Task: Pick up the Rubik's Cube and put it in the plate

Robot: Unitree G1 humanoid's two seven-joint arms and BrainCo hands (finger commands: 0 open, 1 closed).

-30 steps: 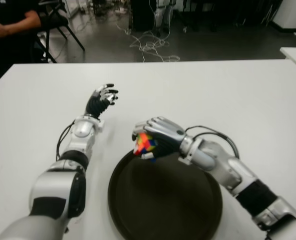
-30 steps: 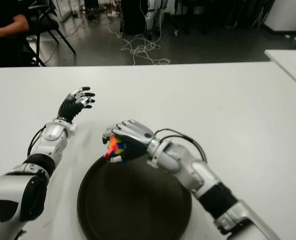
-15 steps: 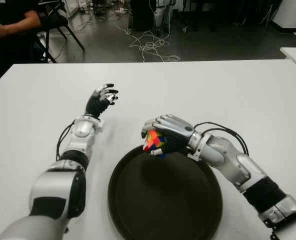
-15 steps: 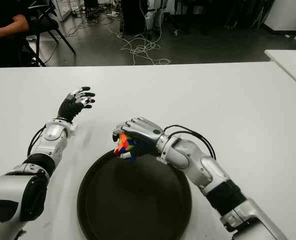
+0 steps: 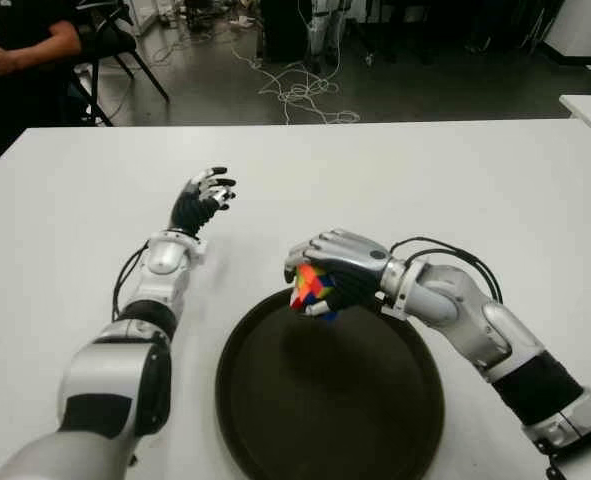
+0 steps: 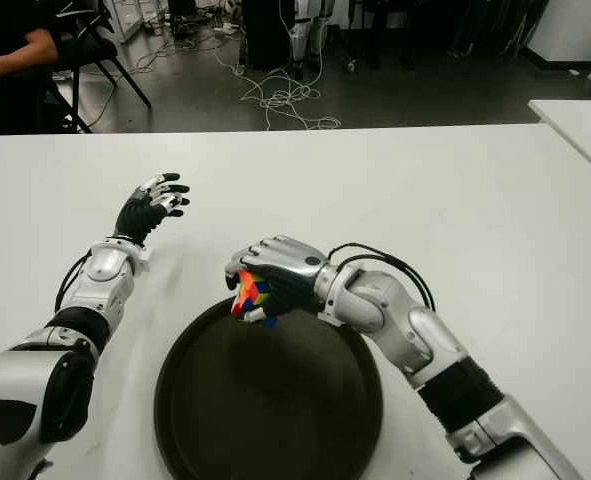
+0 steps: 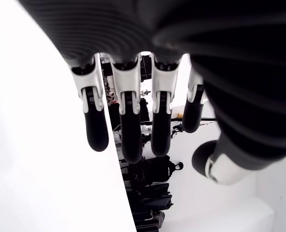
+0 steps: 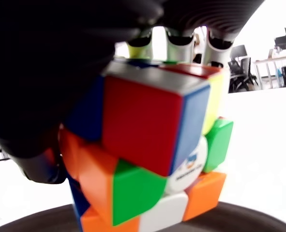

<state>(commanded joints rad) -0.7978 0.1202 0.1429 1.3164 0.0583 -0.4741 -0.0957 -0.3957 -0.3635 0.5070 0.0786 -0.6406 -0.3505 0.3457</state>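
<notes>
Looking like a robotics lab or workshop; showing a broad white table (image 5: 395,170) standing on a grey concrete floor (image 5: 225,90); trailing loose white cables (image 5: 300,95) across that floor; lining the far side with dark equipment racks (image 5: 285,25); seating a person (image 5: 15,60) at the far left beside a black folding chair (image 5: 115,45); edging a second white table (image 5: 590,110) in at the right.

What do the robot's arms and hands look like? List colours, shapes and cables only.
Both arms have rounded silver shells with black joint sections. The left hand has a black palm and silver fingers with black tips. The right hand has a silver back; black cables loop from its wrist, and a thinner one runs along the left forearm.
</notes>
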